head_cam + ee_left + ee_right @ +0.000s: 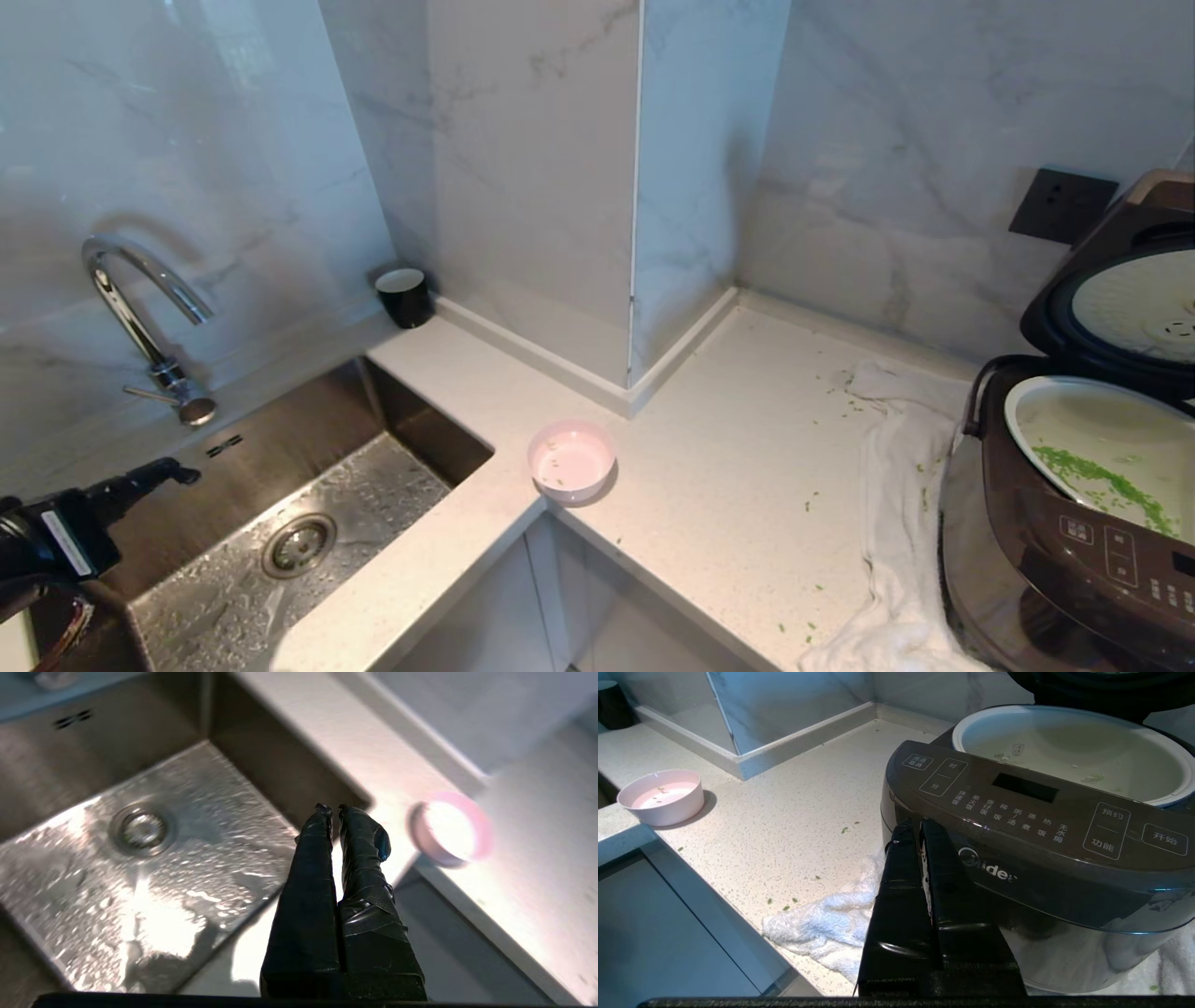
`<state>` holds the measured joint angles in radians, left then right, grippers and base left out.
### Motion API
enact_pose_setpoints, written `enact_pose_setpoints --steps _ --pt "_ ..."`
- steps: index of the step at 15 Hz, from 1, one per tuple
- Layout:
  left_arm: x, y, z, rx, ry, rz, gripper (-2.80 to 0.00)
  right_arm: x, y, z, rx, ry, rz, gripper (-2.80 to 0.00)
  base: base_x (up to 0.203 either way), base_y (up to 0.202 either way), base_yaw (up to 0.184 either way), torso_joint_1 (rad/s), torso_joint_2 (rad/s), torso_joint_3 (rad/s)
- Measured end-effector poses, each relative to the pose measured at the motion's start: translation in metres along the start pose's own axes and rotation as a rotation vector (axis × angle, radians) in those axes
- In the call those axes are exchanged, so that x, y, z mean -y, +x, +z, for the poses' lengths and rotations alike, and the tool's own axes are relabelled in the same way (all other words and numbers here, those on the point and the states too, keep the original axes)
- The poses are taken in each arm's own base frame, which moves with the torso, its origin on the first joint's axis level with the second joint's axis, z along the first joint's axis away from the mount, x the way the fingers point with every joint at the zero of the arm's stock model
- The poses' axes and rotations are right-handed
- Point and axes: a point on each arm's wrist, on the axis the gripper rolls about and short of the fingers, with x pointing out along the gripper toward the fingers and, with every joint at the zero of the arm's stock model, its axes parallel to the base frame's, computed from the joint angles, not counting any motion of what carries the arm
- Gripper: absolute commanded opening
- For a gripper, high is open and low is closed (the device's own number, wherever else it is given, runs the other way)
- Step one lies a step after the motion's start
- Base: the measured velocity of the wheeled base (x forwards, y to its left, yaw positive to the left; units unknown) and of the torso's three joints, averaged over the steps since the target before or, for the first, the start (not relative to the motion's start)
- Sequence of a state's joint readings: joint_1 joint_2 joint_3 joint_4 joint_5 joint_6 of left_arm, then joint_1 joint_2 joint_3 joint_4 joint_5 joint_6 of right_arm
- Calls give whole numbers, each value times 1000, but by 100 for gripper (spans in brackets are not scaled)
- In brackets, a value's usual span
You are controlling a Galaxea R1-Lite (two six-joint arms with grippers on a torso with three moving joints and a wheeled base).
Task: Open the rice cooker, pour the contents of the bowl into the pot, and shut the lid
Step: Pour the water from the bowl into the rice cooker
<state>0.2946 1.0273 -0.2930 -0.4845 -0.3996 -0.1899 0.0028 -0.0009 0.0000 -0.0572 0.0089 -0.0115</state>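
The dark brown rice cooker (1074,560) stands at the counter's right end with its lid (1111,289) raised. Green contents (1102,481) lie in its pale pot (1074,411). The pink bowl (571,460) sits upright on the counter corner by the sink, with only a few green flecks inside. My left gripper (187,474) hangs over the sink, well left of the bowl (451,828); it (331,808) is shut and empty. My right gripper (916,823) is shut and empty, close before the cooker's front panel (1017,812), below the pot (1064,751). The bowl (663,795) lies far off to its side.
A wet steel sink (373,495) with a faucet (140,317) fills the left. A black cup (403,296) stands in the wall corner. A white towel (896,523) lies under and beside the cooker. Green bits are scattered on the counter (728,467). A wall column juts out behind the bowl.
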Motion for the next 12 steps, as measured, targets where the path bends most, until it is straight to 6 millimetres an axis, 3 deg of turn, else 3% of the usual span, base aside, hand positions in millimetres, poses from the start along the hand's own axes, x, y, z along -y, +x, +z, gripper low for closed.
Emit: enact_pose_setpoints --steps 4,8,12 --pt "31 -50 -1 64 142 -145 -280 0 0 0 0 0 0 -280 0 0 0 0 0 0" --pt "40 -81 -10 174 275 -197 -280 0 0 0 0 0 0 -280 0 0 0 0 0 0" --pt "37 -112 -35 216 344 -143 -280 0 0 0 0 0 0 -280 0 0 0 0 0 0"
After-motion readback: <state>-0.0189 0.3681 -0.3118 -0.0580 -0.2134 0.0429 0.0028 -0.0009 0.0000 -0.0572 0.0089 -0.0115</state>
